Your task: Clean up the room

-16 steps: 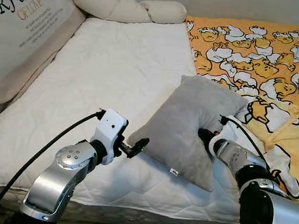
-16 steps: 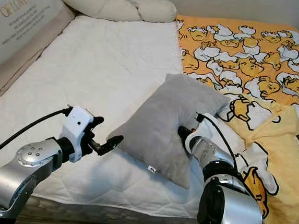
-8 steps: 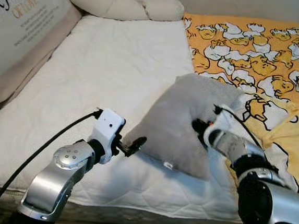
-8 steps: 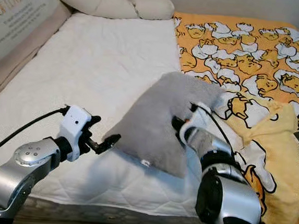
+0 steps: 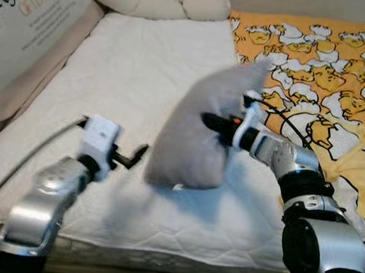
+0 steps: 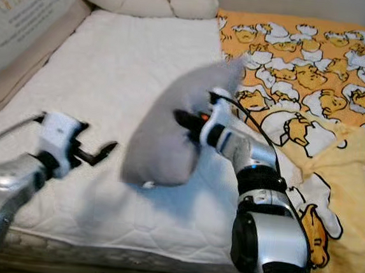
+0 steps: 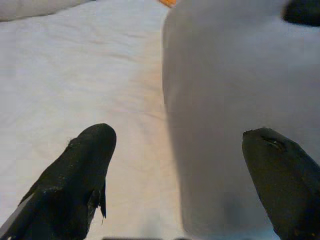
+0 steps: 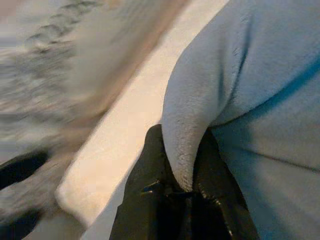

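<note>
Pinching a fold of the grey pillow [image 5: 195,137], the right gripper [image 8: 182,177] holds it upright over the white mattress [image 5: 130,74], whose wide middle lies open. The left gripper [image 5: 132,159] hovers spread just beside the pillow. The duck blanket [image 5: 316,65] crowds the right. Since a second ago the pillow has risen off the mattress.

free: white mattress [image 5: 130,74] open toward the long bolster [image 5: 156,2] | blocked: grey pillow [image 5: 198,141] just ahead of left gripper [image 5: 136,156], apparently off the mattress (blurred) | right: duck blanket [image 5: 329,66]
</note>
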`<state>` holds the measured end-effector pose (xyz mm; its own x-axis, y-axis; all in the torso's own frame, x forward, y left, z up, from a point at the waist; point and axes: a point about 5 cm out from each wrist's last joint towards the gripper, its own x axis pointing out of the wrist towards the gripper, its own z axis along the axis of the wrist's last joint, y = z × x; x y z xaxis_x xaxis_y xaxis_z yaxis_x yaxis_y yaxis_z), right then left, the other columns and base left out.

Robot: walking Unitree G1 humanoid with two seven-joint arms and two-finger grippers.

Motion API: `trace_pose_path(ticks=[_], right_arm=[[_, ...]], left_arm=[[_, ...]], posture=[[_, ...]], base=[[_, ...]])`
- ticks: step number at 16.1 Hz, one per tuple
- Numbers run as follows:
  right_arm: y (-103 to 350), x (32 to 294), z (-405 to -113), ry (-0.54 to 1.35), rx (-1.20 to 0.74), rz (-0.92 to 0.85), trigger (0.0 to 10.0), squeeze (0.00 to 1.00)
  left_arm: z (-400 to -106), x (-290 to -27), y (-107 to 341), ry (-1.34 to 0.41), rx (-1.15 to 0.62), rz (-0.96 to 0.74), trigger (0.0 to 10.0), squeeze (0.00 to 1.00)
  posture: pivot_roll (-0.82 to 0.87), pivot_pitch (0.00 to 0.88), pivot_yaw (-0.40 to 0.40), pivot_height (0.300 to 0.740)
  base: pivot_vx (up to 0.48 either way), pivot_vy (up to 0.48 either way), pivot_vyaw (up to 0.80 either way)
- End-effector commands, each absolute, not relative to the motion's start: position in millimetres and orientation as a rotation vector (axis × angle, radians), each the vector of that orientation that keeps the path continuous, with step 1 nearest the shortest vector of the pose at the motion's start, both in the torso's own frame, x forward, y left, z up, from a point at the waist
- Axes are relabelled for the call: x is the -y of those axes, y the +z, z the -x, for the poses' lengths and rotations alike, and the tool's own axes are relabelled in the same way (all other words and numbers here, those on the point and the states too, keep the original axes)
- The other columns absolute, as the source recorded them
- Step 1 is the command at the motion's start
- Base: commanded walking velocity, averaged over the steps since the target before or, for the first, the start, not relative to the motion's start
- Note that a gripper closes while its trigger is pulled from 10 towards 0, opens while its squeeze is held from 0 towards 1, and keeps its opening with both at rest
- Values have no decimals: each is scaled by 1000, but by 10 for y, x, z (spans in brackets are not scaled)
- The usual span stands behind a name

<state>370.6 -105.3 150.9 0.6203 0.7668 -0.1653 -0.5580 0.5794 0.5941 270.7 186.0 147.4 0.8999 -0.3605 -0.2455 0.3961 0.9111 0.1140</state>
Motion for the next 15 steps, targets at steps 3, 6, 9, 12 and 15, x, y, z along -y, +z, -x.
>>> trace_pose_path(ticks=[3,6,9,12,15], right_arm=[[1746,1031,-3661,945,-344,-552,0,0],[1645,1205,-3568,911,-378,-542,0,0],[1195,1389,-3459,735,-497,-443,0,0],[890,1504,-3345,597,-548,-465,0,0],[661,1540,-3197,508,-597,-480,0,0]], left_arm=[[-2812,-2032,1603,-324,-195,-86,10000,0],[-2884,-2060,1588,-333,-193,-104,10000,0],[-2975,-2065,1463,-235,-138,-145,10000,0],[-2992,-1999,1287,-249,-195,13,10000,910],[-3002,-1964,1135,-323,-253,171,10000,1000]], posture=[[67,0,34,740],[48,0,45,740],[35,0,55,740],[26,0,61,740],[22,0,62,740]], base=[[0,0,0],[0,0,0],[0,0,0],[0,0,0],[0,0,0]])
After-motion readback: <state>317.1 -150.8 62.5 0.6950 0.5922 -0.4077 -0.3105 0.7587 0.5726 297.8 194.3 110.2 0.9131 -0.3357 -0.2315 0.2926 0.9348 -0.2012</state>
